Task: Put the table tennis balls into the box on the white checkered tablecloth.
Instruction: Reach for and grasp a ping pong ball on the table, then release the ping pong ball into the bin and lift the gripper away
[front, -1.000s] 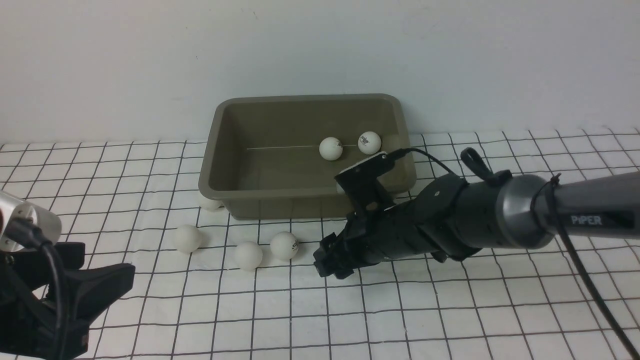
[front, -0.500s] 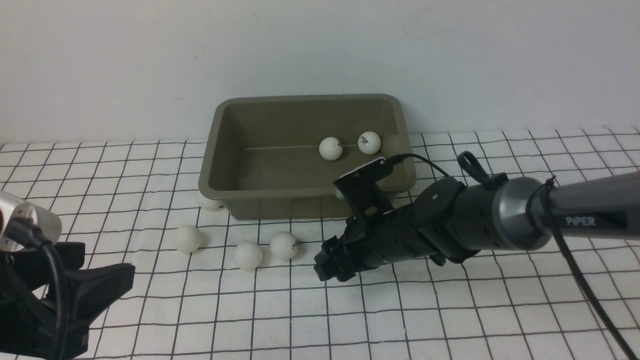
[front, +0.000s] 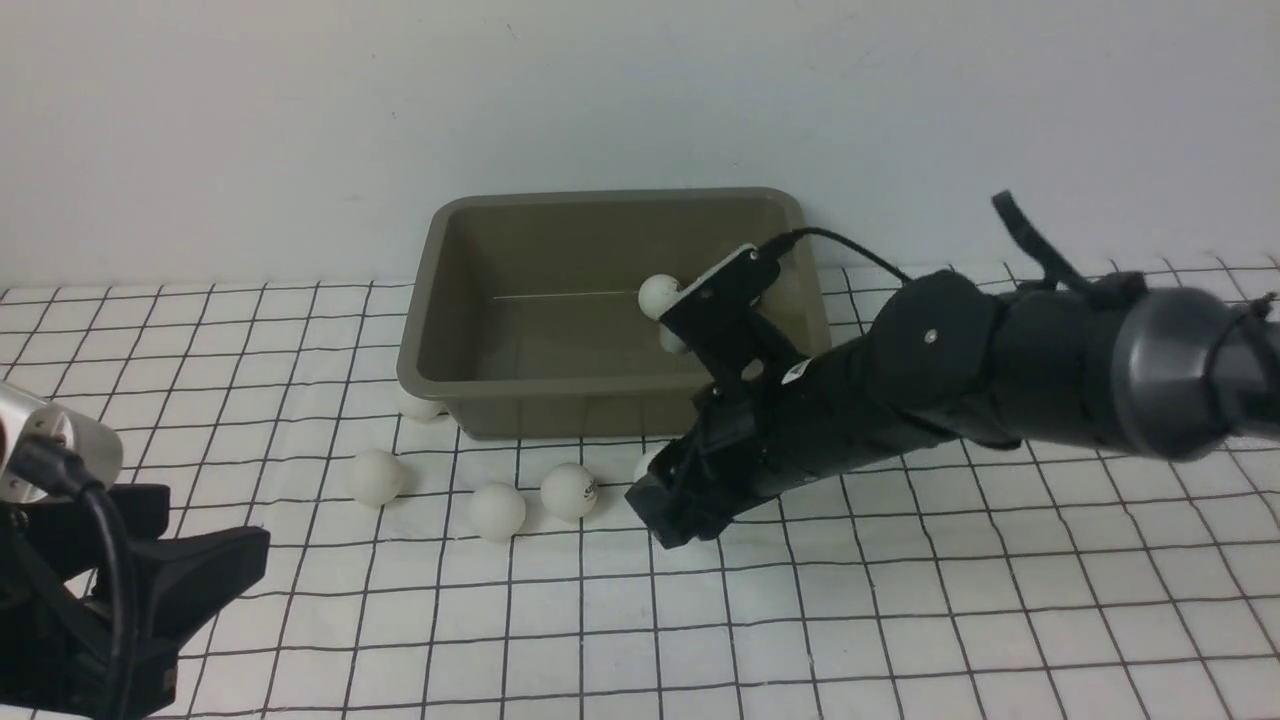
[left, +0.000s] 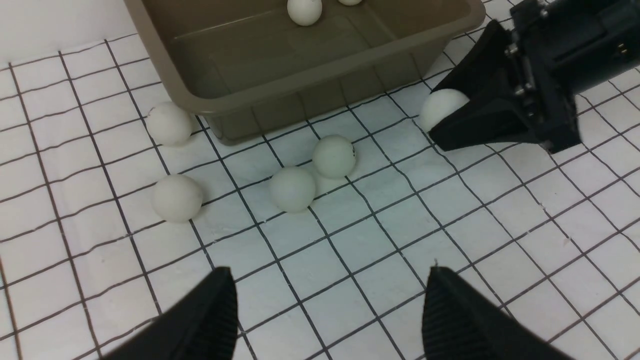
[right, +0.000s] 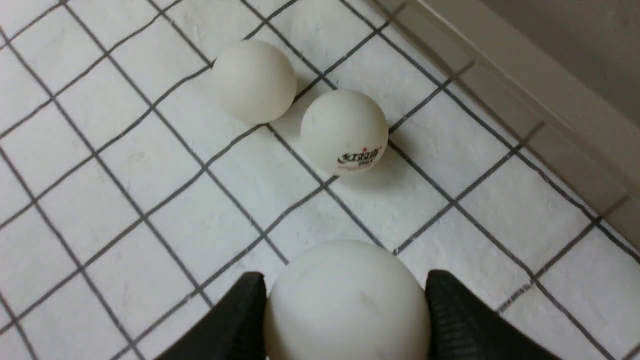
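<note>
Right wrist view: right claw (right: 345, 279) clamped on one table tennis ball (right: 346, 305), just near of the box (front: 430, 380), over the white checkered tablecloth (front: 900, 600). Left claw (left: 330, 272) stands apart at near left. Four loose balls (front: 496, 510) lie left of the held one.

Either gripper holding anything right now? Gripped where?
One table tennis ball, in the right gripper, clamped on opposite sides by its jaws. The left gripper is open and empty.
</note>
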